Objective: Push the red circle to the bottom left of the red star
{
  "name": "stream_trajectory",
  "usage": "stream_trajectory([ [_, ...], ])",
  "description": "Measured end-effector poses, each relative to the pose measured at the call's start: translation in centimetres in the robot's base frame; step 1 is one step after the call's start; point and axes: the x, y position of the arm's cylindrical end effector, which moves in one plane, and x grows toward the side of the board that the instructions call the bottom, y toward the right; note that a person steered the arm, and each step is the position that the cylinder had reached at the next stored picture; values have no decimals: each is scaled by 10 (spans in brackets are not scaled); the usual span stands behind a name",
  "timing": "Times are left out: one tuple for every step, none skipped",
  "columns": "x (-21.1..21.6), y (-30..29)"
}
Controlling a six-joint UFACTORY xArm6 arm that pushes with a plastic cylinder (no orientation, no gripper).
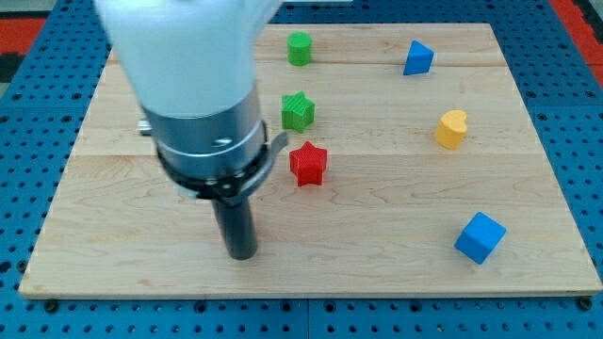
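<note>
Red circle is nowhere to be seen; it may sit hidden behind the arm's wide body, so I cannot judge how close the push is to done. My tip [241, 254] rests on the desk [377, 273], below and left of the red star [307, 164]; there is no hand to open or close. Counted: one red star, one green star [298, 111], one green block [299, 48], two blue blocks [418, 58] [480, 237], one yellow block [451, 129].

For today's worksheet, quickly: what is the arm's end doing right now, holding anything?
My tip: a bare rod, holding nothing, below-left of the red star; red circle not visible.
</note>
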Motion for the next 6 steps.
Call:
stream_trajectory([
  [-8, -41],
  [-15, -75],
  [-29, -51],
  [-34, 14],
  [-17, 44],
  [6, 69],
])
